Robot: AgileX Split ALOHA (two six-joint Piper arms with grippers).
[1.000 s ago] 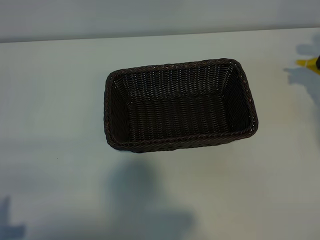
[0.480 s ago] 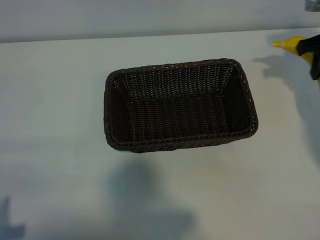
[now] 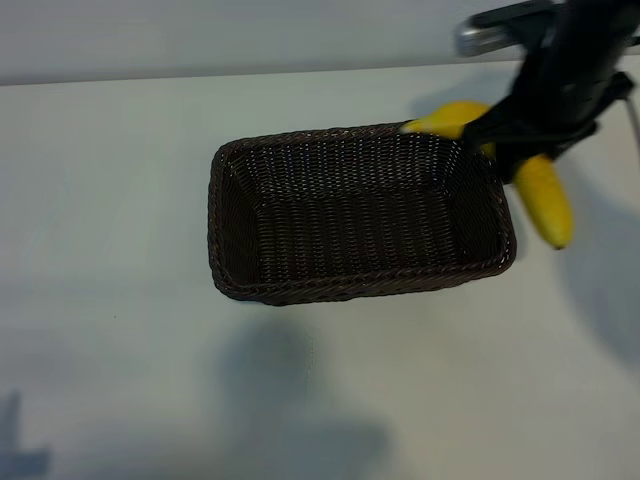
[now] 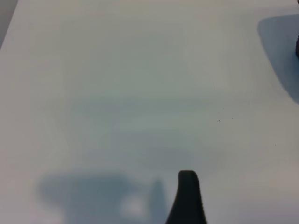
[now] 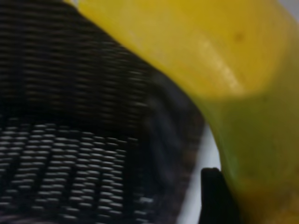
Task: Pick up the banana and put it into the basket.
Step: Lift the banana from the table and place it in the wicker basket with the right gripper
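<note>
The yellow banana (image 3: 545, 200) hangs in the air in my right gripper (image 3: 507, 138), which is shut on its middle. Its stem end reaches over the far right corner of the dark brown wicker basket (image 3: 300, 292), while its other end sticks out past the basket's right side. The right wrist view shows the banana (image 5: 187, 51) close up against one dark finger (image 5: 214, 196), with the basket's woven wall (image 5: 70, 116) below. Nothing lies in the basket. The left arm is out of the exterior view. In the left wrist view, one finger (image 4: 188, 198) of the left gripper hovers over bare table, holding nothing.
The basket stands in the middle of a white table (image 3: 120, 200). A grey wall runs behind the table's far edge (image 3: 200, 75). Arm shadows fall on the table in front of the basket.
My right arm has come in from the right edge of the exterior view, carrying the banana leftward to the basket's far right corner. The basket has stayed put.
</note>
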